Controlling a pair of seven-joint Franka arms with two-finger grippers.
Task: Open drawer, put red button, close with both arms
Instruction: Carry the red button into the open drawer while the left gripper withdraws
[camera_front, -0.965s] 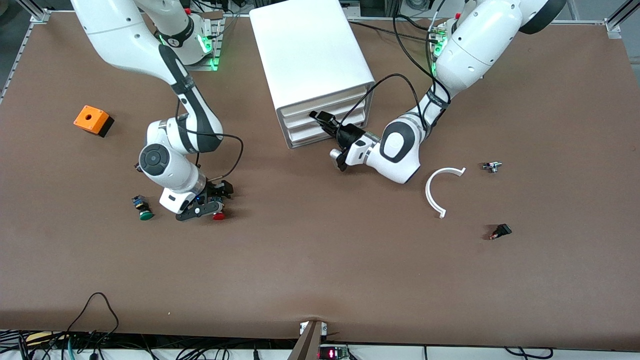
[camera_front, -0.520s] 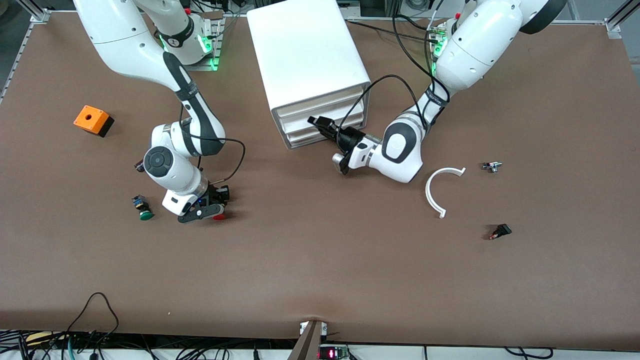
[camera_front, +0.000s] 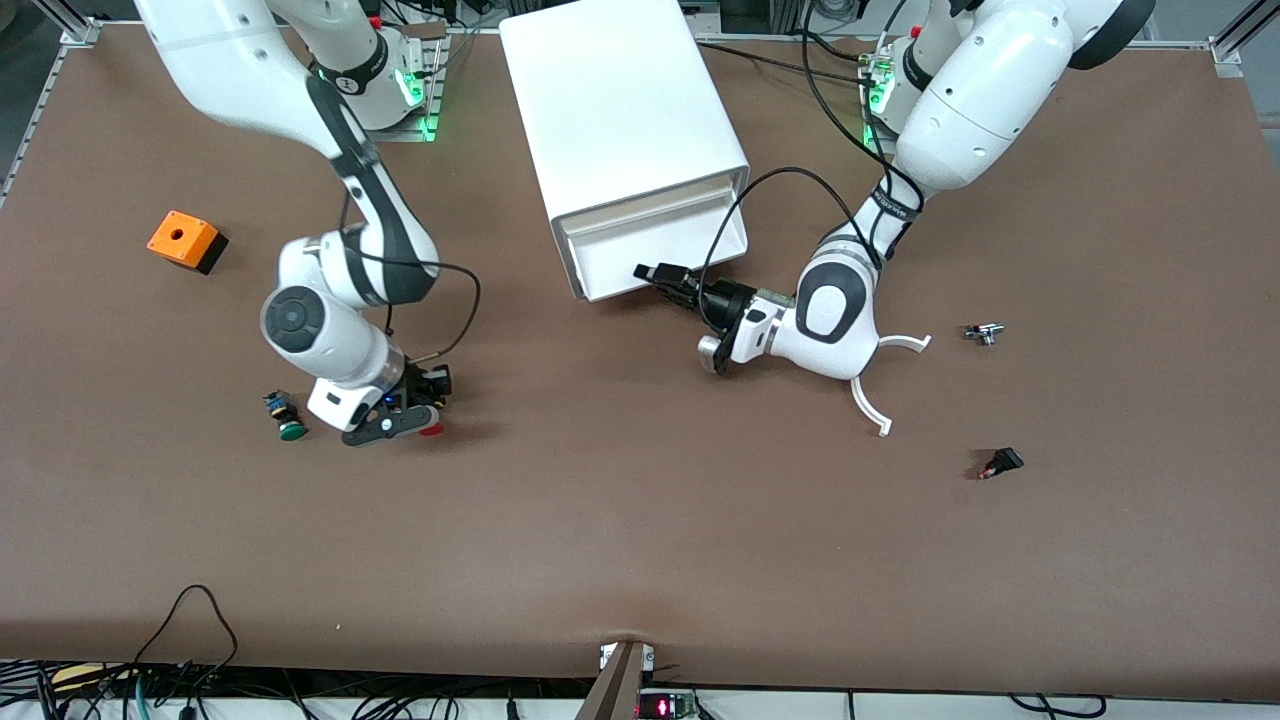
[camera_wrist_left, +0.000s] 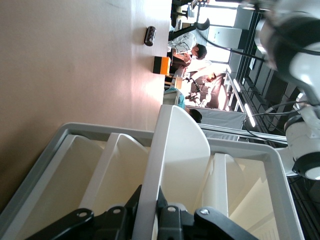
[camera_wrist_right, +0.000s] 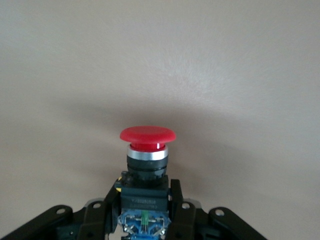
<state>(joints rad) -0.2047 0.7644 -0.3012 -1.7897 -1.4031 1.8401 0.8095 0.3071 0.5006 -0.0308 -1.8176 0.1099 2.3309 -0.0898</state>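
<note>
At the cabinet's (camera_front: 625, 120) front, I saw the drawer (camera_front: 655, 250) pulled out, its white lip pinched between the closed fingers of my left gripper (camera_front: 655, 274) (the left wrist view showed the lip (camera_wrist_left: 150, 200) running between the black fingers). Toward the right arm's end of the table, my right gripper (camera_front: 420, 415) sat low over the brown mat, fingers clamped on the black body of the red button (camera_wrist_right: 147, 150), its cap at twelve o'clock in that wrist view. Just beside it lay the green button (camera_front: 287, 420).
</note>
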